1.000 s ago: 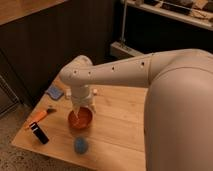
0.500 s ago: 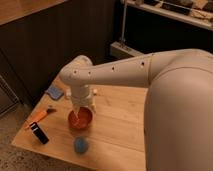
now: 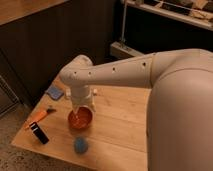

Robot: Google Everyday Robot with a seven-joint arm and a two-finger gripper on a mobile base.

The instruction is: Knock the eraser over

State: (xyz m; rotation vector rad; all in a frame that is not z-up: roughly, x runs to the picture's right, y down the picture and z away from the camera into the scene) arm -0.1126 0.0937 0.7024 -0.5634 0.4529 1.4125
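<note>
The eraser [image 3: 38, 132] is a small black block with a thin pale strip at its far-left end. It lies flat near the table's front-left corner. My gripper [image 3: 81, 106] hangs from the white arm, just above the far rim of the orange bowl [image 3: 80, 119]. It is to the right of the eraser and well apart from it.
The wooden table [image 3: 115, 120] also carries a flat blue pad [image 3: 54, 92] at the back left, an orange-handled tool [image 3: 40, 116] just behind the eraser, and a small blue ball-like object [image 3: 81, 145] near the front edge. My white arm fills the right side of the view.
</note>
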